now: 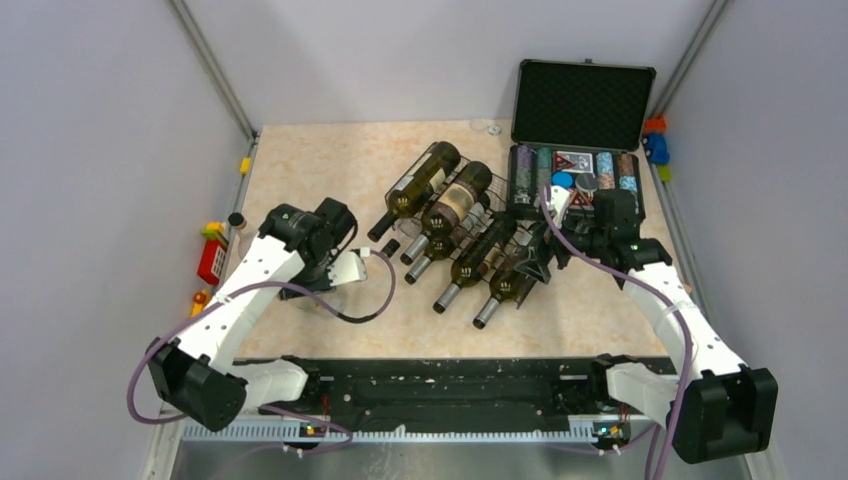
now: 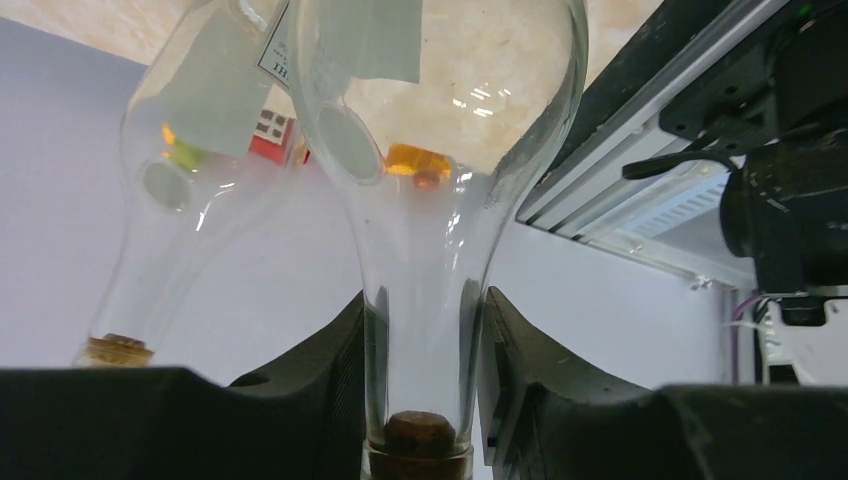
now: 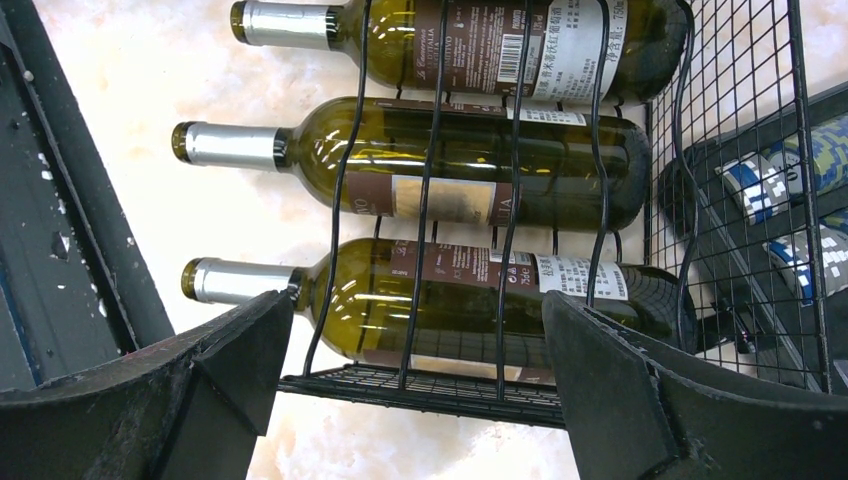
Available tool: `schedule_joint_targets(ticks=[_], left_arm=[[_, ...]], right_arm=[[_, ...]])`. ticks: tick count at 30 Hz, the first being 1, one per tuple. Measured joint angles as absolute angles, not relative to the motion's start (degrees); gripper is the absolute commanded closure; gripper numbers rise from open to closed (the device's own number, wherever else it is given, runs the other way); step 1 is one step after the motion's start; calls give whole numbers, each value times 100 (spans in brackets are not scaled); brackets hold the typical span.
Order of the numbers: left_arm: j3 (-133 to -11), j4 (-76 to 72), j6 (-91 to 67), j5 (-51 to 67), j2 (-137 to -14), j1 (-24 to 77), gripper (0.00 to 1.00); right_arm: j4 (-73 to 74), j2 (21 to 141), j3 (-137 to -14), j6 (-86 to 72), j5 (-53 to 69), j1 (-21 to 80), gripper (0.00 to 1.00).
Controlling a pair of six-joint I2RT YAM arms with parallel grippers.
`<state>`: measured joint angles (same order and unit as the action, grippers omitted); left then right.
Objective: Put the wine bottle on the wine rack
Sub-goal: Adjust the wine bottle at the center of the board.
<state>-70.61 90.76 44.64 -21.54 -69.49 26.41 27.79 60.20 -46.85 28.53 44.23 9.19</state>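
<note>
A clear glass wine bottle (image 2: 430,200) with a cork fills the left wrist view, and my left gripper (image 2: 420,400) is shut on its neck. In the top view this gripper (image 1: 345,268) is at the table's left, apart from the wine rack (image 1: 500,215). The black wire rack lies mid-table with several dark bottles in it. My right gripper (image 1: 548,250) stands open at the rack's right end. In the right wrist view, the right gripper's (image 3: 415,330) fingers stand either side of the rack's edge (image 3: 430,390), gripping nothing. Three green bottles lie under the wires.
A second clear corked bottle (image 2: 190,180) stands next to the held one. An open black foam-lined case (image 1: 580,100) with chips sits behind the rack. Small toys lie at the left edge (image 1: 212,258) and back right (image 1: 655,140). A black rail (image 1: 450,385) runs along the near edge.
</note>
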Motion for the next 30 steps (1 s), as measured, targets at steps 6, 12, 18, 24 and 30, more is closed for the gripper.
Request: schedule_joint_targets(ticks=[6,12,18,24,30], left_arm=[[-7168,9122,4801,-2453,-7282,2851,97],[-7343,9131,5118,-2714,-7688,3114,83],[-7343,9153,5382,-3164,-7990,3387,69],[-7299,9153,5518,-3581,-8213,3570,50],[-7262,8971,5476,-3870,-8464,3701,30]], right_arm=[[2788,6020,-4685,2856,4423,919,1],[2790,6020,-4685,2864,4423,919,1],[2794,6020,-4685,2904,4421,919,1],[2808,6020,-4685,2947,4401,919,1],[2838,6020,-4685,2987,4377,919,1]])
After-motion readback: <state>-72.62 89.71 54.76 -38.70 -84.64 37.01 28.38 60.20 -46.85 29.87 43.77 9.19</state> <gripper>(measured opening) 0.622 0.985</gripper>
